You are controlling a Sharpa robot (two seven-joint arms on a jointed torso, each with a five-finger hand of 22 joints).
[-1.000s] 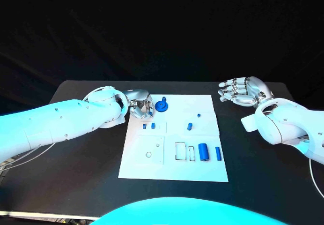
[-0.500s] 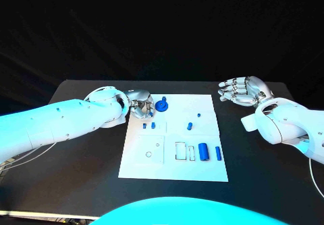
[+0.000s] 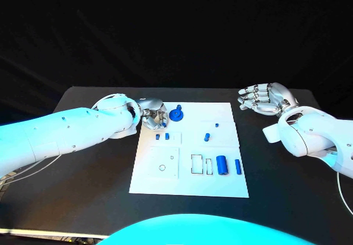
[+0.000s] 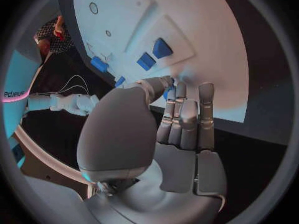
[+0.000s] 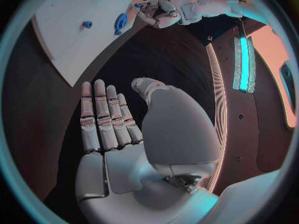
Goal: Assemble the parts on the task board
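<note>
Head view shows the left hand [image 3: 153, 118] at the far left corner of the task board [image 3: 221, 189], the white plate lying flat in the middle of the black desk [image 3: 88, 178]. Its fingers [image 3: 163, 118] are curled in close and touch a small blue piece beside a round blue part [image 3: 176, 115] that sits near that far corner. The part has a thin stem poking away from the robot. Left wrist view shows the fingers [image 4: 187, 114] bent down together with their tips on the white board, and a bit of blue peeks out between the thumb and the next finger. I cannot tell if the small piece is really pinched or only touched.

The right hand [image 3: 263, 100] floats over the desk past the far right corner of the board, well apart from it. Its fingers [image 5: 102, 114] are straight, side by side, and hold nothing.

Two small blue pegs [image 3: 162, 136] stand close to the left hand. Two more small blue parts [image 3: 206, 137] sit near the middle of the board. A fat blue tube [image 3: 221, 165] and a thin blue tube [image 3: 237, 166] lie side by side on the right part of the board. Their long sides run from near to far.
</note>
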